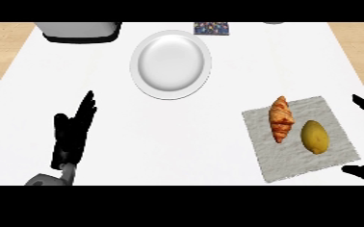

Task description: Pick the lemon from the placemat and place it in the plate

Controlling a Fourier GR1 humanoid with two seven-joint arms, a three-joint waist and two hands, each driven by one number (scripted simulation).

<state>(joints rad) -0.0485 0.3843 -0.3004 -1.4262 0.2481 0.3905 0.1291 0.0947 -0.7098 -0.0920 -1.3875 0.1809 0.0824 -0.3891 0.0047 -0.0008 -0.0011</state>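
Fingers first: on the right hand (pixel 354 170) only two black tips poke in from the view's right edge. One is just beyond the placemat's (pixel 298 166) far right corner and one is by its near right corner. They're well apart and holding nothing. Neither tip touches the lemon (pixel 315 137).

Over to the left hand (pixel 74 130), far to the left of the placemat: fingers straight and pointing up, close together, nothing in them. It's resting there above its grey forearm (pixel 43 179), which comes in at the lower edge.

Now the lemon, and it's lying on the placemat, in the right half toward the near side, with cloth showing all round it. Sharing the placemat is a croissant (pixel 281 119) in the left half, lying lengthwise, close beside the lemon but not touching.

The plate (pixel 171 94) sits on the white worktop (pixel 199 134), well left of the placemat and farther back, white, with nothing in it. Farther back than the placemat, at the worktop's rear edge, there's a small dark patterned item (pixel 213 28). Far off to the left of that stands a grey appliance (pixel 78 31) on a black base.
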